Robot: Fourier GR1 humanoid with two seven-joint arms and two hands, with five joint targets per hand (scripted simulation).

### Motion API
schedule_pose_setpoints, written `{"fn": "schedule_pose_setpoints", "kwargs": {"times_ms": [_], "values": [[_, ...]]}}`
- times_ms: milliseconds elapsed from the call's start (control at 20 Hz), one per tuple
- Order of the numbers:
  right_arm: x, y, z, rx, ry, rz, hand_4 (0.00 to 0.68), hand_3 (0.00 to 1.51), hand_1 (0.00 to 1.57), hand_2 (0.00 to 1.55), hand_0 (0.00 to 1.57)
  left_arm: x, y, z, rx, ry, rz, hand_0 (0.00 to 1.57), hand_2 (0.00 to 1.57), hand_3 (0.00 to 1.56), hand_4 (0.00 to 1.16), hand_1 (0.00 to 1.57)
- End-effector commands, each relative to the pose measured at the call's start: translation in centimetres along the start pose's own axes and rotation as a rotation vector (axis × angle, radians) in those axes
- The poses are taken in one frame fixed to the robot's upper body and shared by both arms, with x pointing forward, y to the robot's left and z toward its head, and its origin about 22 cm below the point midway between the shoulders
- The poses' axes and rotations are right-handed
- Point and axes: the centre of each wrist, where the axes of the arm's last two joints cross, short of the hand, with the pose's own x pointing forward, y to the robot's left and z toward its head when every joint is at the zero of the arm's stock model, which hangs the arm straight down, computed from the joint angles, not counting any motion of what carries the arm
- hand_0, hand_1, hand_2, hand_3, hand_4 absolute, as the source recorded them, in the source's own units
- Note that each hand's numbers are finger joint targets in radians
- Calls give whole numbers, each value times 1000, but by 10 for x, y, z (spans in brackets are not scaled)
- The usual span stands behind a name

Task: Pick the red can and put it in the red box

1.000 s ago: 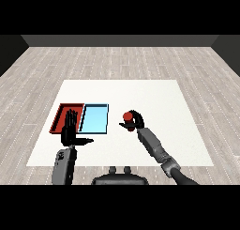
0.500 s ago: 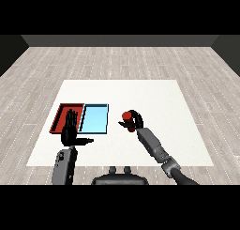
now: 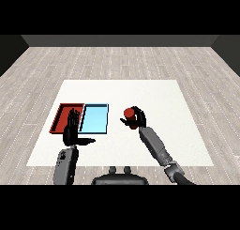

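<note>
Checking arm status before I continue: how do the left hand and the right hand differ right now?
The left hand is open, fingers straight and thumb out; the right hand is curled round the red can. The left hand holds nothing; the right carries the can. The left hand sits at the near edge of the red tray, partly over it; the right is to the right of the blue tray. Both are black hands on grey forearms.

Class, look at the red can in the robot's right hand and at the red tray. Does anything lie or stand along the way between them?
Yes. The light blue tray lies between the red can, held in the right robot hand, and the red tray. The left robot hand, fingers straight, also shows over the red tray's near right part.
</note>
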Motion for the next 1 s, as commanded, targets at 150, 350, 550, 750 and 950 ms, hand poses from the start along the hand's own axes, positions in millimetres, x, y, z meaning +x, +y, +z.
{"fn": "schedule_pose_setpoints", "kwargs": {"times_ms": [150,350,550,750,950], "values": [[52,-19,4,-14,-145,-24,623,1398,1538,1469,1538,8,-17,4,-58,-4,-13,0,0,0,0,0],[76,-29,26,15,-239,-33,631,1398,1485,1441,1485,28,-41,-15,-133,41,40,0,0,0,0,0],[96,-43,40,7,-294,-45,628,1382,1440,1405,1440,26,-79,-13,-160,105,18,0,0,0,0,0],[99,2,29,-1,-292,-62,622,1381,1438,1410,1438,23,-80,-24,-184,101,-4,0,0,0,0,0],[111,9,28,6,-294,-52,622,1381,1438,1410,1438,18,-101,-36,-201,127,-31,0,0,0,0,0]]}}
